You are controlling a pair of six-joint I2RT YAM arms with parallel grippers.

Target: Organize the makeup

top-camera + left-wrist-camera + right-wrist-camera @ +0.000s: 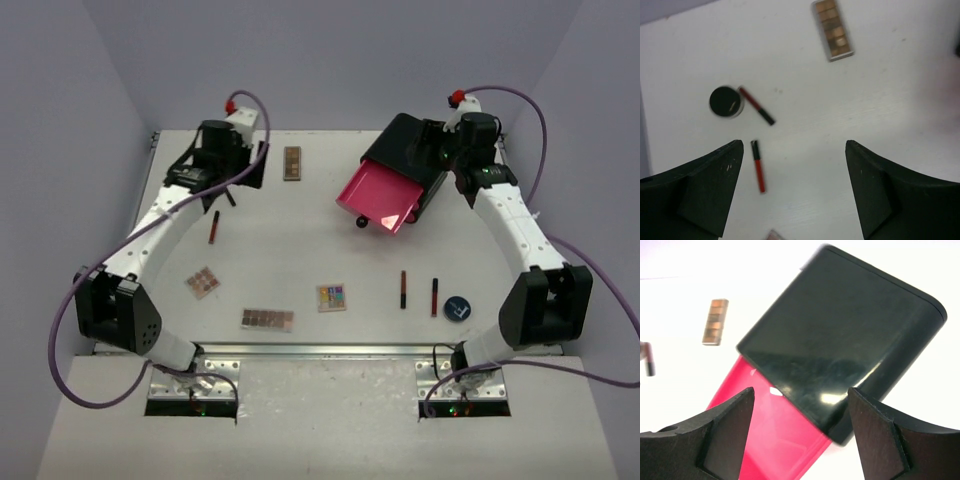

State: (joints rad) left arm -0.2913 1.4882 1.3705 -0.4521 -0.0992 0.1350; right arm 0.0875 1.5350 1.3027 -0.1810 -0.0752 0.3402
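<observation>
From above, the job looks barely begun. The black box point(402, 140) sits far right with its pink drawer point(385, 192) pulled out and no makeup showing in it. A brown palette point(292, 162), a lone pencil point(214, 227), a small palette point(203, 282), a long palette point(267, 319), a multicoloured palette point(332, 297), a pair of pencils point(403, 288) and a round compact point(458, 309) all lie loose on the table point(300, 235). The left wrist view shows the left gripper point(794, 146) wide open and empty above the table, over a second compact point(726, 101) with another pencil point(756, 105) just beside it (the arm hides both from above, I take it). The right wrist view shows the right gripper point(801, 392) spread wide too, gripping nothing, above the box. As I judge it, every piece is yet to be put away.
</observation>
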